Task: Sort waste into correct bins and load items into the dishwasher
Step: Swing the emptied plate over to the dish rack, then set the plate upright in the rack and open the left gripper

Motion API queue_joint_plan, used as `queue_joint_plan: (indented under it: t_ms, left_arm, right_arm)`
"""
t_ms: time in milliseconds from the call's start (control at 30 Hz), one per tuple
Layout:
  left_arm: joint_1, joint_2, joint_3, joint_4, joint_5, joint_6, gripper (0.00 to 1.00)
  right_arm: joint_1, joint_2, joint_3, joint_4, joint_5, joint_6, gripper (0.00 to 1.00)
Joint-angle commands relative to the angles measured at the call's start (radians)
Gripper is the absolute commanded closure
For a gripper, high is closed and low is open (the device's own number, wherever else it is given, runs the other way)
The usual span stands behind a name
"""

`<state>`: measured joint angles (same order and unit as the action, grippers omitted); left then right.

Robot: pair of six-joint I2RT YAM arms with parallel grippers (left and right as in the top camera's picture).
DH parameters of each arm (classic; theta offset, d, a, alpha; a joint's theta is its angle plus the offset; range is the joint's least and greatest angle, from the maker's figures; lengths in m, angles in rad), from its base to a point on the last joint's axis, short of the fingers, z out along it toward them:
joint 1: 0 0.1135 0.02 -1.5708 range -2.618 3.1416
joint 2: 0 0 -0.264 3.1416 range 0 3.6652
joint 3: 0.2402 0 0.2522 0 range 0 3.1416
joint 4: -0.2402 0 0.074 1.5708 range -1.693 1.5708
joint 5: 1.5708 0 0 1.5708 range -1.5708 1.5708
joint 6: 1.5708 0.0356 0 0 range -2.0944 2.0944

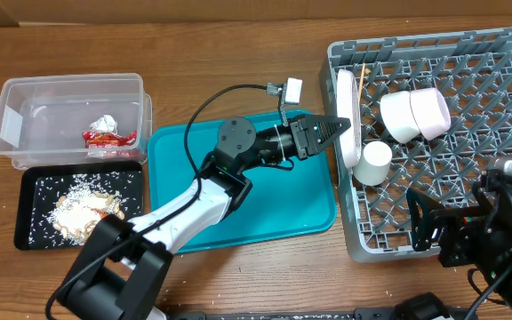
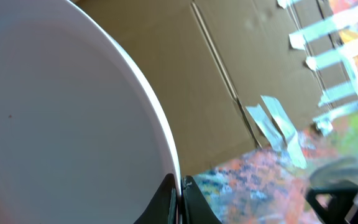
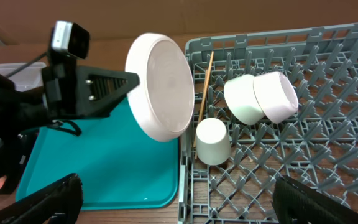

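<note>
White round plate, tilted on edge, is pinched at its rim by your left end effector; your right end effector gapes wide, empty.

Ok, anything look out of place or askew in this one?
Two bowls lie tipped on their sides, touching, across the pegs of the rack, not slotted. White grains are scattered over the black tray.
</note>
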<state>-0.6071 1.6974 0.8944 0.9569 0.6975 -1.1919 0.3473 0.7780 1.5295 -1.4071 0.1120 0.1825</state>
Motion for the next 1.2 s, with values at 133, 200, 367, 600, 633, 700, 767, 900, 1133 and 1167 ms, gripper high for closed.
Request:
queue_joint_plan:
  t_ms: [133,200,367,600,633,700,767,900,1133,1167]
  left_arm:
    - [-0.005,0.068,0.013,0.010,-0.096,-0.017,0.96]
    - [-0.005,0.083,0.013,0.009,-0.108,-0.017,0.96]
    - [-0.002,0.111,0.013,-0.009,-0.111,-0.010,0.60]
    - [0.042,0.088,0.014,-0.031,-0.046,0.005,0.00]
    - [0.061,0.072,0.018,-0.058,-0.026,0.012,0.00]
    - [0.097,0.035,0.029,-0.151,-0.004,0.038,0.00]
    - [0.132,-0.016,0.050,-0.278,0.002,0.100,0.00]
    - [0.188,-0.159,0.120,-0.626,-0.052,0.274,0.00]
    - [0.245,-0.414,0.374,-1.480,-0.358,0.643,0.00]
    - [0.247,-0.438,0.412,-1.578,-0.410,0.680,0.00]
  right_arm:
    - [-0.002,-0.004,0.001,0.005,0.006,-0.003,0.00]
    - [-0.002,-0.004,0.001,0.005,0.006,-0.003,0.00]
    - [-0.002,-0.004,0.001,0.005,0.006,-0.003,0.00]
    - [-0.002,-0.004,0.001,0.005,0.007,-0.003,0.00]
    - [-0.002,-0.004,0.001,0.005,0.006,-0.003,0.00]
    - [-0.002,-0.004,0.001,0.005,0.006,-0.003,0.00]
    - [-0.002,-0.004,0.001,0.005,0.007,-0.003,0.00]
    - [-0.002,-0.004,0.001,0.005,0.007,-0.003,0.00]
    - [-0.002,-0.004,0.001,0.005,0.006,-0.003,0.00]
    - [-0.002,-0.004,0.001,0.005,0.007,-0.003,0.00]
